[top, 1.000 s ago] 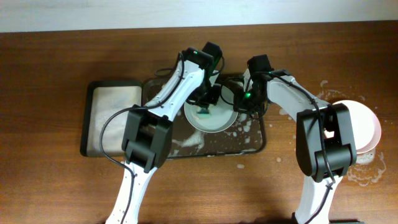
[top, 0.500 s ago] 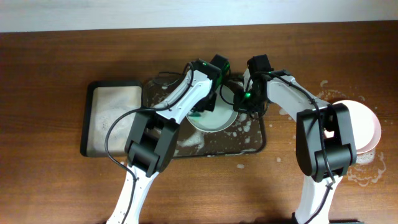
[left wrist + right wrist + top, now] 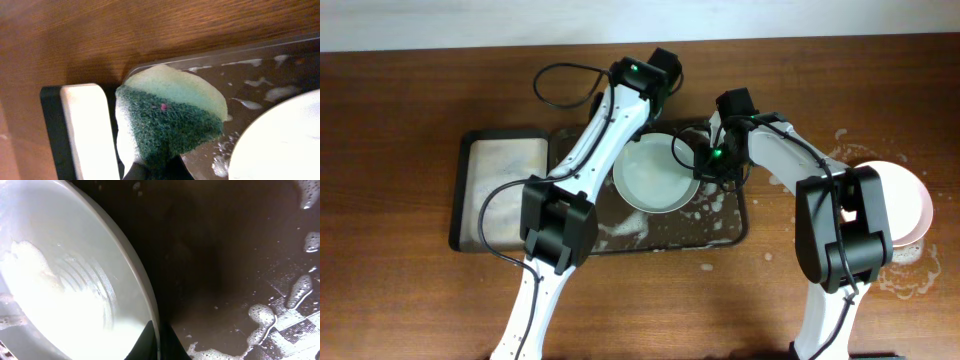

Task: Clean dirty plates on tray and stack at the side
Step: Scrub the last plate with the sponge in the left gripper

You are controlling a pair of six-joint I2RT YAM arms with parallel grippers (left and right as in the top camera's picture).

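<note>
A pale blue-green plate (image 3: 655,172) with suds lies tilted in the dark brown tray (image 3: 720,225). My right gripper (image 3: 700,165) is shut on its right rim; in the right wrist view the fingers (image 3: 159,340) pinch the rim of the plate (image 3: 60,270) above the wet tray (image 3: 225,255). My left gripper (image 3: 638,95) is raised over the tray's far side. It is shut (image 3: 155,172) on a green-and-yellow sponge (image 3: 170,120), which hangs above the tray's far left corner (image 3: 250,75), clear of the plate (image 3: 285,145). Two plates (image 3: 895,205) are stacked at the right on the table.
A smaller black tray with pale lining (image 3: 500,190) sits against the brown tray's left side; it also shows in the left wrist view (image 3: 82,130). Suds and water spots lie on the wood around the stacked plates. A cable loops over the table behind the trays (image 3: 565,85).
My left gripper has lifted the sponge off the plate and moved back toward the tray's far edge. The plate's face is now uncovered. My right gripper has kept its hold.
</note>
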